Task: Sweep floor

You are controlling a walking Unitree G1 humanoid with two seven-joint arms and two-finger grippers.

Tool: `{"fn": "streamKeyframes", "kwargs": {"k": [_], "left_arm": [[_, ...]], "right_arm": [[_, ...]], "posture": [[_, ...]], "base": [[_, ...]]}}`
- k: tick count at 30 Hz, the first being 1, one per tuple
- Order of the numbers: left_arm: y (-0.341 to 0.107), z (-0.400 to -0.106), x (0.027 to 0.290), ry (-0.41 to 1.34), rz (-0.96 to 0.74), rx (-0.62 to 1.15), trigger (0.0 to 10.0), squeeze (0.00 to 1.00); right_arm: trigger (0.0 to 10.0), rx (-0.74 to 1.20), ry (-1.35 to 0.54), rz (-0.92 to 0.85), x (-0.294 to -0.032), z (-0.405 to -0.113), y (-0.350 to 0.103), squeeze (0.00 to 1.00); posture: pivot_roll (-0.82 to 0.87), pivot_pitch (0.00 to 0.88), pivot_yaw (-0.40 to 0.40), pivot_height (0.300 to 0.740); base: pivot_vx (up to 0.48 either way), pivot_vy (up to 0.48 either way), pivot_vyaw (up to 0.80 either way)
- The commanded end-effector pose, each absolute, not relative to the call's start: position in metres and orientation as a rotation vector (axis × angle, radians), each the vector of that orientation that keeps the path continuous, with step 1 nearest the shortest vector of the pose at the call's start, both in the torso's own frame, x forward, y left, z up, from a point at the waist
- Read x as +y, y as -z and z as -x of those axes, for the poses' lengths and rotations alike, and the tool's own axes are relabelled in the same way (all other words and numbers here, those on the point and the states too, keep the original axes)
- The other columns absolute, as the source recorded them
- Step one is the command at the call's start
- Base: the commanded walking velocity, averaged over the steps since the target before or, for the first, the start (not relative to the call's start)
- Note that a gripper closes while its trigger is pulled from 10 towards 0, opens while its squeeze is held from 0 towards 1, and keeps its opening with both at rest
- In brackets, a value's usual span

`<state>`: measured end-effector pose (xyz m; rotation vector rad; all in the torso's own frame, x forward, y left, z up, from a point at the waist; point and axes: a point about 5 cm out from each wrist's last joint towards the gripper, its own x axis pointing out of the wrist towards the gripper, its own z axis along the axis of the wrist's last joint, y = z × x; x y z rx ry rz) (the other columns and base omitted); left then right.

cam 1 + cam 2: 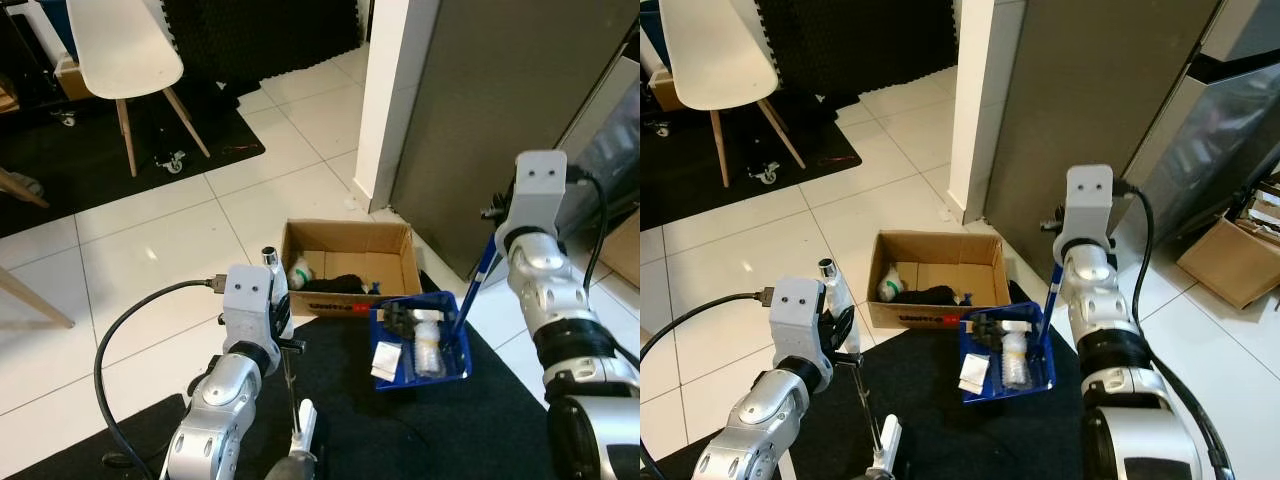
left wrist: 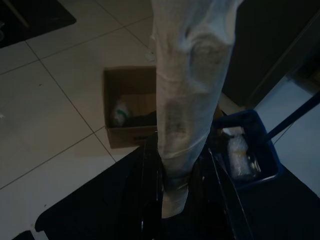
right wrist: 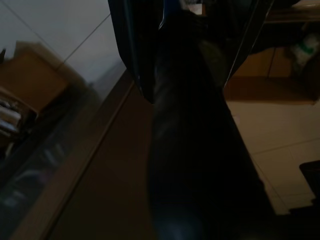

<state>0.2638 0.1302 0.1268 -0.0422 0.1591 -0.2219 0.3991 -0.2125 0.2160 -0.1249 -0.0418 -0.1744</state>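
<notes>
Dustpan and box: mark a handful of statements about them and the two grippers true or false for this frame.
1. The blue dustpan holds litter. True.
2. The cardboard box stands on the black mat. False: it stands on the white tiles at the mat's edge.
3. The right gripper is closed on the dustpan handle. True.
4. The box is empty. False: a bottle-like item and dark things lie inside.
5. The left gripper holds a pale broom handle. True.
6. A white chair stands behind the box on the robot's right. False: it is on the left.
</notes>
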Motion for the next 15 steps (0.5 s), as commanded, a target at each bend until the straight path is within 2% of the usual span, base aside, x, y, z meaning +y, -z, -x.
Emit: {"fn": "streamKeyframes", "kwargs": {"k": [1, 7, 15], "left_arm": [[-0.129, -0.263, 0.126, 0.245, 0.046, 0.159, 10.0, 0.00], [-0.129, -0.265, 0.125, 0.245, 0.045, 0.159, 10.0, 0.00], [-0.129, -0.266, 0.124, 0.248, 0.042, 0.160, 10.0, 0.00]], "right_arm": [[10.0, -0.080, 0.160, 0.147, -0.214, -0.402, -0.233, 0.00], [10.0, -0.075, 0.196, 0.160, -0.231, -0.405, -0.245, 0.00], [10.0, -0.078, 0.172, 0.134, -0.234, -0.409, -0.261, 0.00]], "posture": [[0.14, 0.122, -0.010, 0.740], [0.13, 0.118, -0.014, 0.740], [0.13, 0.113, -0.012, 0.740]], "base": [[0.000, 0.000, 0.00], [0.000, 0.000, 0.00], [0.000, 0.000, 0.00]]}}
